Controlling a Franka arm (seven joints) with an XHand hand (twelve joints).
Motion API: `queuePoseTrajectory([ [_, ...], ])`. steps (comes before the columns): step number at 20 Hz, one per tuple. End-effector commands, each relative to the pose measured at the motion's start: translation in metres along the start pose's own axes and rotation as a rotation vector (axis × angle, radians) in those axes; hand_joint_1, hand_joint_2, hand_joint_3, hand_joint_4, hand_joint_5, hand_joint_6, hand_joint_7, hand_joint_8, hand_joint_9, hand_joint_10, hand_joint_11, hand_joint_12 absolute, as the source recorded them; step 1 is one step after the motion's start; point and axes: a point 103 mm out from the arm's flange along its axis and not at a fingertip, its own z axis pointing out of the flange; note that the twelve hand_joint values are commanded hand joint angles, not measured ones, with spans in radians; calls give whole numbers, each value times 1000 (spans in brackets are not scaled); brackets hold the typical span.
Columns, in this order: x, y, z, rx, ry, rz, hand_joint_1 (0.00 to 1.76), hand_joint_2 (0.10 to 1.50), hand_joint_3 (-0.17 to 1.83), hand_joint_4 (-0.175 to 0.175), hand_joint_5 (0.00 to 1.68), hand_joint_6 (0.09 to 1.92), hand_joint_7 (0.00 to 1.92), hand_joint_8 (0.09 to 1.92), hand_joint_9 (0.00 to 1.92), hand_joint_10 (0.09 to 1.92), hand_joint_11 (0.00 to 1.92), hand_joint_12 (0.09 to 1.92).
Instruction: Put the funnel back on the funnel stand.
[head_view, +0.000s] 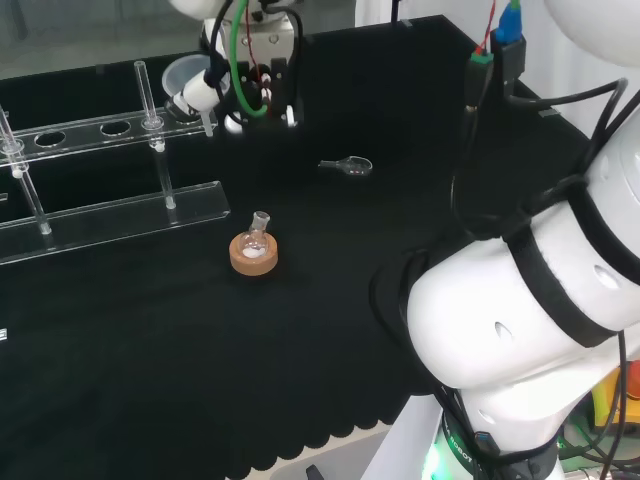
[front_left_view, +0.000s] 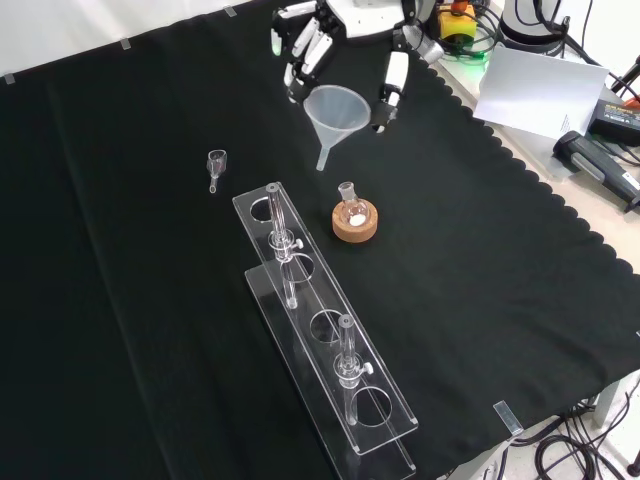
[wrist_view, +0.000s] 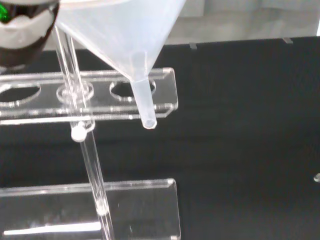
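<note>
Front view shows the hand (front_left_view: 345, 40) with fingers curled around the funnel (front_left_view: 336, 110) near the cloth's far edge; wrist view shows its spout beside the funnel stand's (wrist_view: 100, 95) end hole

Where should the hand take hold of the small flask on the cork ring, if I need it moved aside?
Probably by the short neck, coming straight down from above. The flask leans to one side in its cork ring, but the round body sits sunk in the ring and only the neck sticks up free. The funnel is in the hand now.

Translucent plastic funnel (front_left_view: 338, 108); clear glossy stand (front_left_view: 330, 330); matt cloth (front_left_view: 120, 300).
</note>
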Motion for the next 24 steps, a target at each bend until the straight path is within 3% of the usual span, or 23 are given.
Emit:
queuePoseTrajectory([
  [1,-10,21,-4,-8,27,17,870,501,560,93,852,169,1207,87,858,270,0,1412],
  [3,-21,27,-4,1,87,11,869,501,561,94,853,171,1209,87,858,269,0,1412],
  [6,-1,43,3,15,164,2,869,501,562,94,855,173,1211,87,858,269,0,1412],
  [13,-11,70,6,18,247,-20,869,501,565,95,858,178,1211,87,860,268,0,1412],
  [17,-11,87,10,20,247,-39,869,501,567,96,859,181,1212,87,861,267,0,1412],
  [24,0,103,14,3,176,-51,868,501,570,96,860,185,1214,87,862,265,0,1411],
])
